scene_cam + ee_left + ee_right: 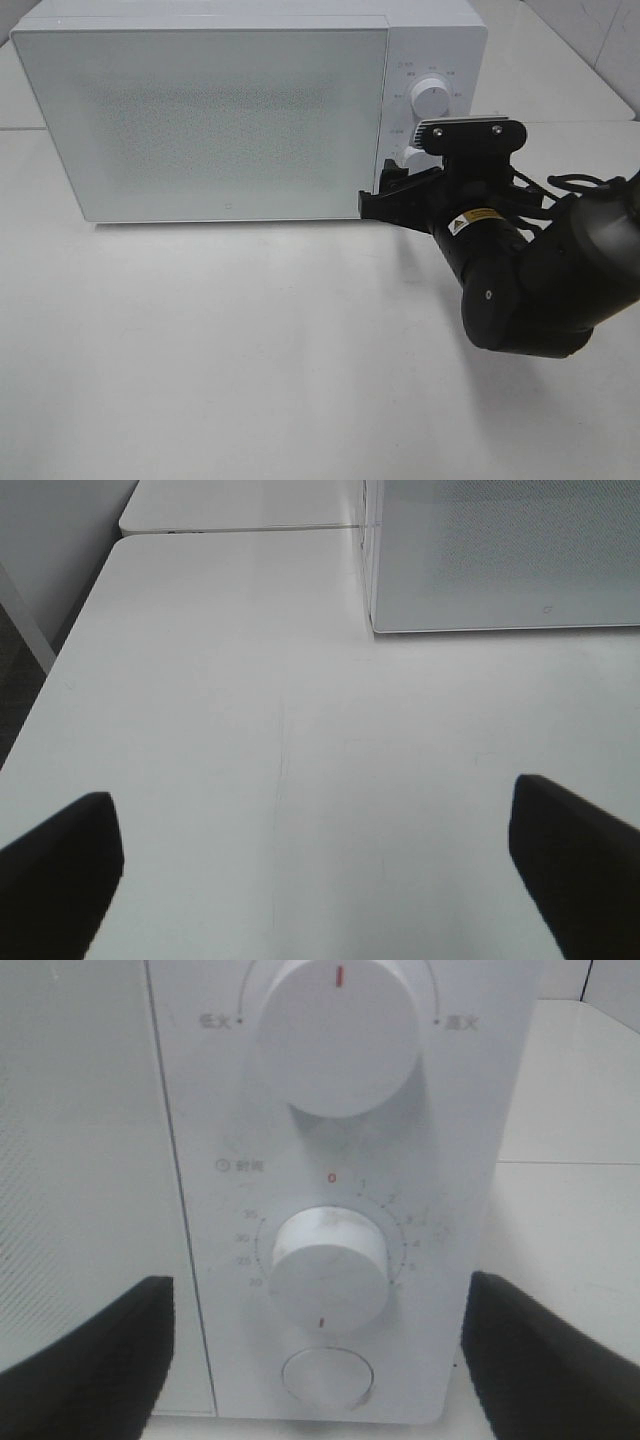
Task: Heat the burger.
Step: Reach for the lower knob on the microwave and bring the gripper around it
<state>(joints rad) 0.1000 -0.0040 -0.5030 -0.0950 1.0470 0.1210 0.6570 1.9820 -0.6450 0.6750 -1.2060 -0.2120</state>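
- The right arm (530, 290) lay nearest, a bulky black limb over the near right part of the white table (250, 350), reaching toward the far side.
- The right gripper (385, 195) sat just in front of the lower right corner of the microwave (220, 110).
- Its 2 fingers (90, 1360) stood wide apart with nothing between them, framing the lower knob (330, 1265) and the round button (325, 1378) on the control panel.
- I could not tell whether those fingers touched the panel.
- The lower knob's small red mark sat on the side away from the red 0 of its dial.
- The upper knob (335, 1035) had its red mark midway between the 2 printed labels.
- The microwave stood at the far side of the table with its door (200, 120) shut; the door's dotted grey window let nothing inside be seen.
- The left gripper (315, 870) hung over bare table, left of and nearer than the microwave, well apart from it.
- Its 2 fingers (60, 870) were spread as wide as they go and held nothing.
- The burger showed in none of the 3 views, so I could not tell where it was.
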